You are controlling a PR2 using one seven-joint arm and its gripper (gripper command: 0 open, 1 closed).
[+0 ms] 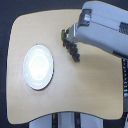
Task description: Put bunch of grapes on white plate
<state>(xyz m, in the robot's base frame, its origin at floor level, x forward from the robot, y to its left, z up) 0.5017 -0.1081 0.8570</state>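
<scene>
The bunch of grapes (73, 50) is a dark elongated cluster lying on the wooden table (90, 85), right of centre in the exterior view. Its upper end, with a greenish bit, sits right at the tip of my gripper (66, 36). The gripper comes in from the upper right on a bulky grey arm (102, 27) that covers the fingers, so I cannot tell whether they are open or closed on the grapes. The white plate (38, 66) is round and glossy, sits on the table's left part, and has nothing on it. A stretch of bare table separates it from the grapes.
The table has rounded corners and its edges show on all sides. A grey support shows below the front edge (65, 120). Dark floor surrounds the table.
</scene>
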